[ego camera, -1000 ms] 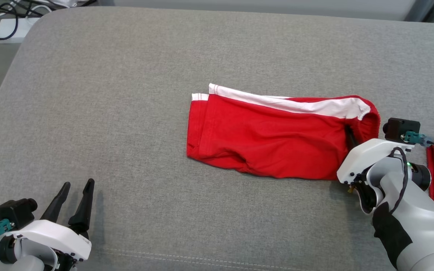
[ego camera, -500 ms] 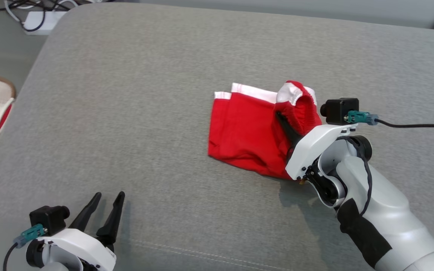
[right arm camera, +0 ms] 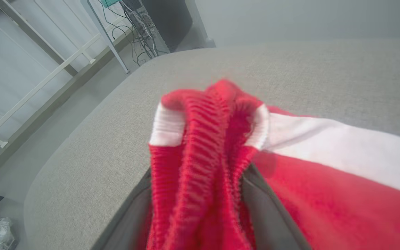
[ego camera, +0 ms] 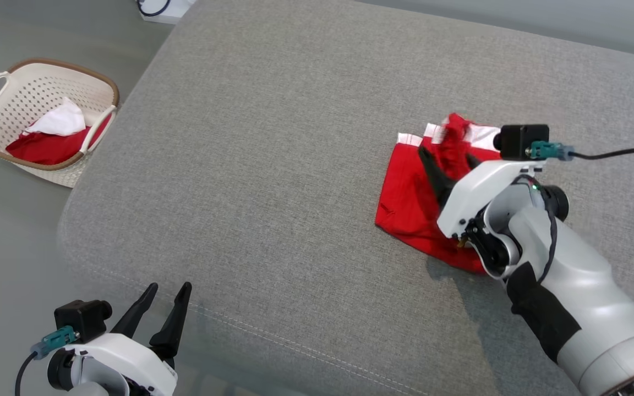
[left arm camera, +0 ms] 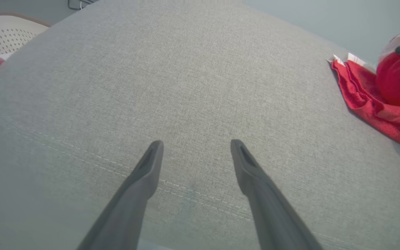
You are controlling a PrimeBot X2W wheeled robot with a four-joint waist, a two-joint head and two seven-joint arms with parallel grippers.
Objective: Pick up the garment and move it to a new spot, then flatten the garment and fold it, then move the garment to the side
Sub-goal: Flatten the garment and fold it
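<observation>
On the right side of the grey upholstered surface (ego camera: 273,165) lies the garment (ego camera: 410,203), red shorts with a white side stripe and a ribbed elastic waistband. Its lower part rests flat on the fabric, while the waistband end is bunched up into a raised hump. The right gripper (ego camera: 444,154) reaches in from the lower right, forearm angled up and to the left, its two dark fingers standing apart on either side of that gathered waistband. In the right wrist view the ribbed red band fills the gap between them; I cannot tell if they pinch it. The left gripper (ego camera: 170,286) hovers at the near edge, fingers spread with nothing between, well apart from the garment.
</observation>
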